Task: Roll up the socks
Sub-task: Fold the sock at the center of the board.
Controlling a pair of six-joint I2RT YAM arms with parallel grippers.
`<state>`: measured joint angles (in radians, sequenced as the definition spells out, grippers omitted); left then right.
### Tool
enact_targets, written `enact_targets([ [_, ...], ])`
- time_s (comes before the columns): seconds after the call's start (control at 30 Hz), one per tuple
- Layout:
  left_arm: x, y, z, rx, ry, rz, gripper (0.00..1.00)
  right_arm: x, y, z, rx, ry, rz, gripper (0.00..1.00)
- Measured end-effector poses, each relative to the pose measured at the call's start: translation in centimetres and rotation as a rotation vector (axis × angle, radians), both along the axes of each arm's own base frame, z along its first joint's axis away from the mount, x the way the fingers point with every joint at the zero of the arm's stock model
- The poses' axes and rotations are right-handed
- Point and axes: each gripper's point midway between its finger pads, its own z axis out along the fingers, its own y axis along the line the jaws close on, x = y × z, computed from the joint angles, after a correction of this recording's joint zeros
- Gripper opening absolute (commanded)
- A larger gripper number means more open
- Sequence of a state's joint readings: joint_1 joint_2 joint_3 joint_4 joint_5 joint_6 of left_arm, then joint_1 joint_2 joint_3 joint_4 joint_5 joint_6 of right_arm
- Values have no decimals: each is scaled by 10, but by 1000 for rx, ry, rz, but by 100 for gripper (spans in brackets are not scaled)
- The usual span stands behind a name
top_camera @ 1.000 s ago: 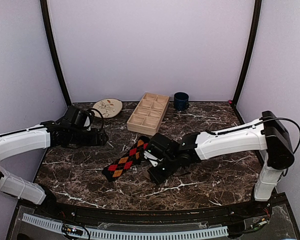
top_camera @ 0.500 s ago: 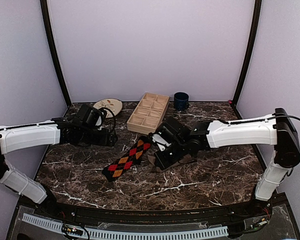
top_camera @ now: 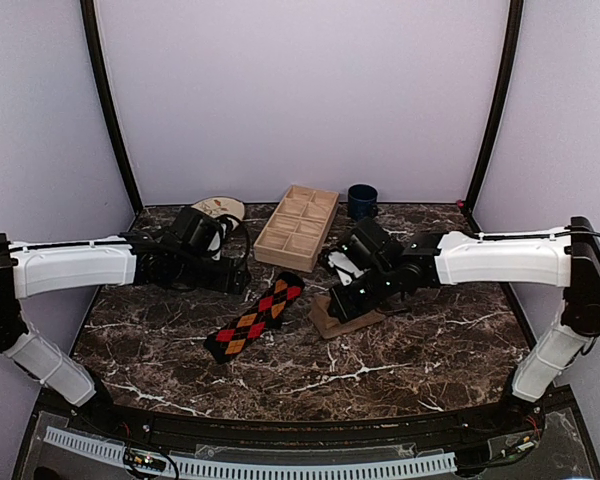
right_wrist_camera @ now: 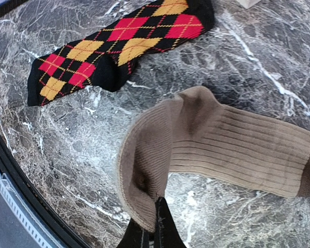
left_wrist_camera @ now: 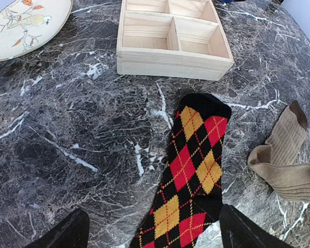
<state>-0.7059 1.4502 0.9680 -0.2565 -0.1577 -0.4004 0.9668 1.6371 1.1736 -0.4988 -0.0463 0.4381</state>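
Your right gripper (right_wrist_camera: pixel 155 230) is closed tight, its fingers pinching the edge of the tan sock (right_wrist_camera: pixel 222 144) at one end. That end is drawn up and bent back on itself toward the gripper. The rest of the sock, out to its darker brown cuff, lies flat on the bench (top_camera: pixel 430 350). From above you find this sock just right of the middle of the bench, partly under the right wrist.

Your left gripper (left_wrist_camera: pixel 154 232) stands wide open and has hold of nothing. Its two fingers (left_wrist_camera: pixel 67 232) sit one to either side of the argyle sock (left_wrist_camera: pixel 191 170), over the half nearer the front edge. You cannot tell from these views whether the fingertips touch the bench.

The argyle sock lies flat and straight in the middle of the bench, slanting from front-left to back-right. Its black end points at the near short side of the wooden tray (left_wrist_camera: pixel 170 64), with bare marble between them. The two socks lie near each other but apart.

The tray sits toward the middle of the back edge. The plate (left_wrist_camera: pixel 10 44) is toward the back left corner, and the dark blue mug (top_camera: pixel 361 201) is just right of the tray's far end.
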Motion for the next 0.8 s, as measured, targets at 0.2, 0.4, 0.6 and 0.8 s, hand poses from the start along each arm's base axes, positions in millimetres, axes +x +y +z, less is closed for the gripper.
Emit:
enact_targets([
  [0.2,3,-15,-1,11,-4,-35,90,10,-18,-7,-18,3,-45,0],
  [0.4,6,-29,0,14,-14,-67,90,18,-39,-13,-45,4,-88,0],
  [0.6,9,-40,-1,15,-14,-86,90,30,-52,-5,-32,-16,-128,0],
  [0.8,8,-53,-6,20,-6,-114,90,37,-64,-10,-51,-19,-156,0],
])
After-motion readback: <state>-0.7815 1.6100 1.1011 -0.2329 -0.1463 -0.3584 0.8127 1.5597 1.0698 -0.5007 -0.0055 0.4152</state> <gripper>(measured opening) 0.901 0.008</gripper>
